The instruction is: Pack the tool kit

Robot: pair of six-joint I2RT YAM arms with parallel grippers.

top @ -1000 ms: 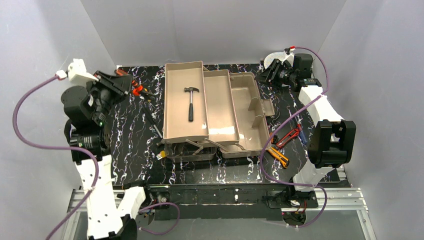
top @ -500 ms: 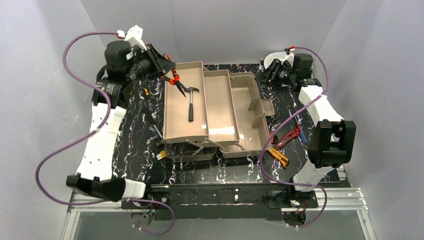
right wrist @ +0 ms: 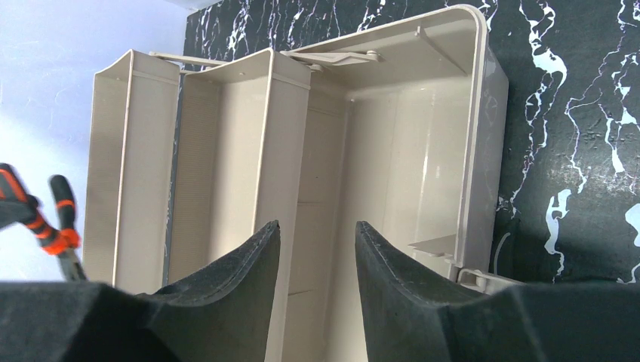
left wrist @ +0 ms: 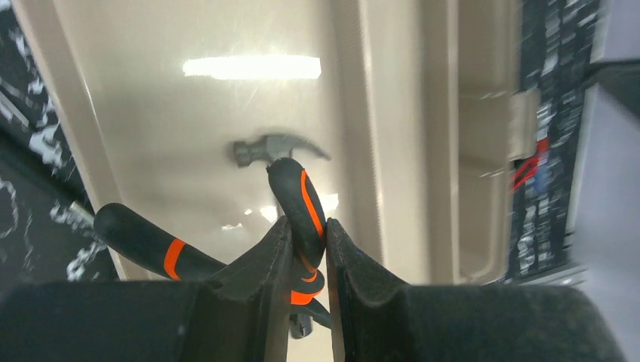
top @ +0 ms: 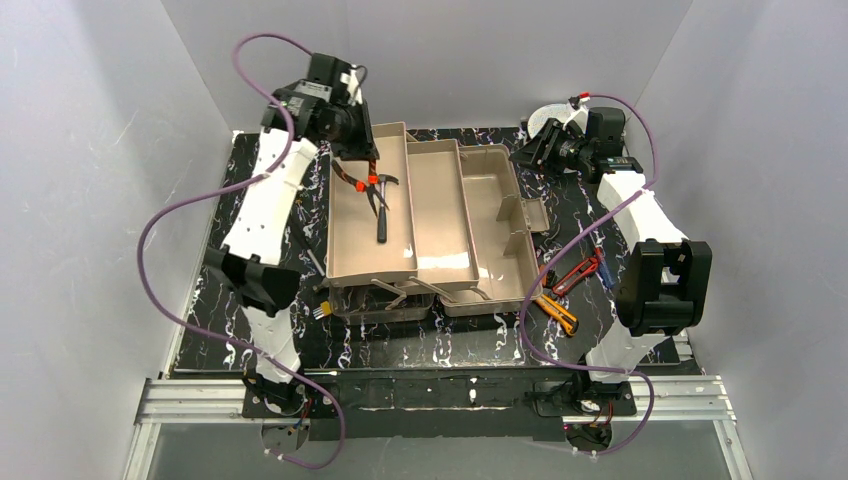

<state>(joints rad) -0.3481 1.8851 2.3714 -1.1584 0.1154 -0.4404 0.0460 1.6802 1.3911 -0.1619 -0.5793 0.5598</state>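
The tan toolbox (top: 492, 205) is set open in the middle of the black marbled table (top: 450, 345). Its two cantilever trays are swung out to the left of the deep base. The hammer (top: 381, 205) is laid lengthwise in the leftmost tray (top: 350, 245), with its head toward the far end.

The orange pliers (top: 364, 184) are held above the far part of that tray, just over the hammer's head. They are clamped by the left gripper (top: 352, 150). In the left wrist view one black-and-orange handle (left wrist: 300, 207) is seen pinched between the narrowly set fingers (left wrist: 264, 260), and the other handle is splayed out to the left. Whether the pliers touch the hammer cannot be told.

The right gripper (right wrist: 317, 230) is held at the far right corner of the table, just beside the toolbox base and pointed toward it. Its jaws are parted about halfway and nothing is seen between them. A round white spool (top: 550, 114) is seen just behind it.

To the right of the toolbox, near the right arm, a red-handled tool (top: 581, 271) and a yellow knife (top: 557, 313) are left lying on the table. The knife lies nearer the front edge.
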